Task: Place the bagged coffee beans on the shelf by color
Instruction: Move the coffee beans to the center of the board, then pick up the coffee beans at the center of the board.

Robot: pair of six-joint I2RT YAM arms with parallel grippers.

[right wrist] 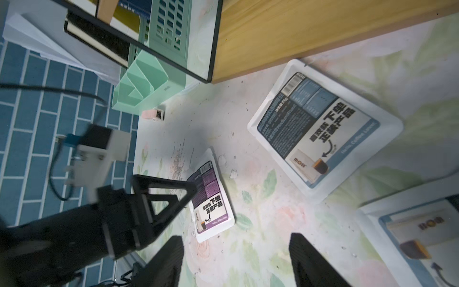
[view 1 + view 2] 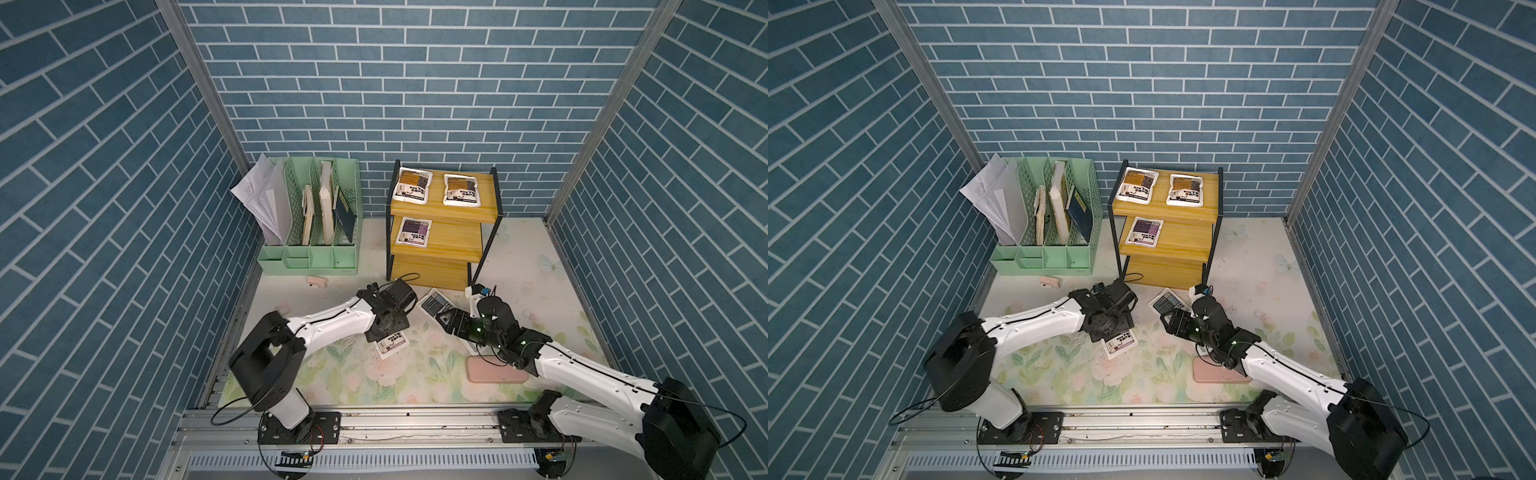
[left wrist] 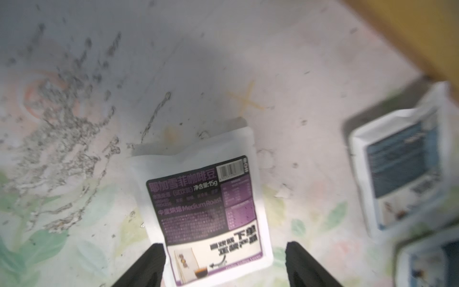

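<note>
A purple-labelled coffee bag lies flat on the floral mat. My left gripper is open and straddles the bag's near end; in a top view the bag shows just below the gripper. A grey-blue bag lies by the foot of the shelf. Another grey-blue bag lies beside my right gripper, which is open over bare mat. Two orange-brown bags rest on the shelf's top board, and a purple one on the middle board.
A mint-green file organizer with papers and books stands left of the shelf. A small pink object lies in front of it. A pink flat case lies under my right forearm. Brick-patterned walls close in three sides.
</note>
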